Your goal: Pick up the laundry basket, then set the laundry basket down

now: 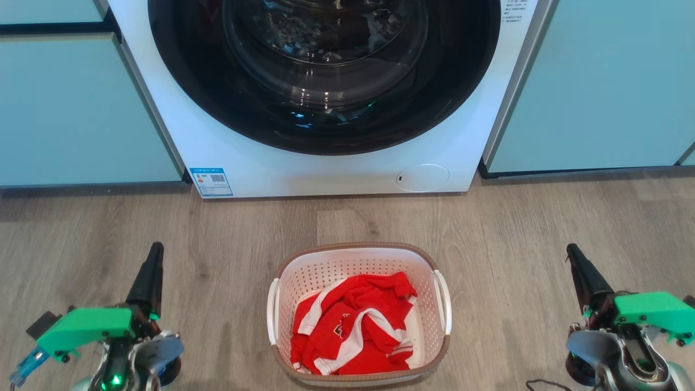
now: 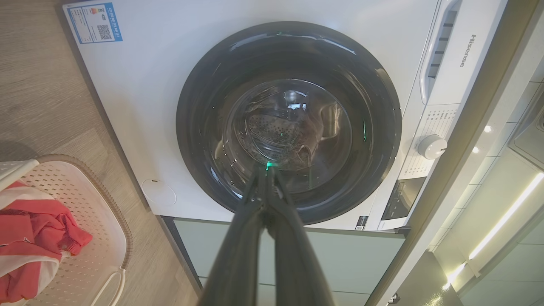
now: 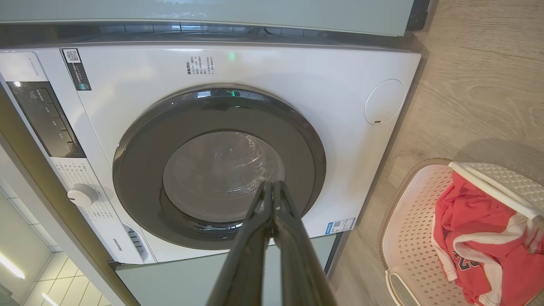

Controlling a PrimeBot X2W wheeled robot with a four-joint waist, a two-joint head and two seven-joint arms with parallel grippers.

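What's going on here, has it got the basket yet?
Not yet. The laundry basket sits on the wood floor in front of the washing machine, with a red and white garment inside. The left gripper and right gripper are both shut. They sit out to either side of the basket, well clear of its handles, with fingers pointing toward the machine. Nothing is held; the pickup is not yet begun.

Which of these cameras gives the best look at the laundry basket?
The head view: the whole laundry basket shows, with both handles and the red clothes inside. The left and right wrist views each cut it off at the picture's edge.
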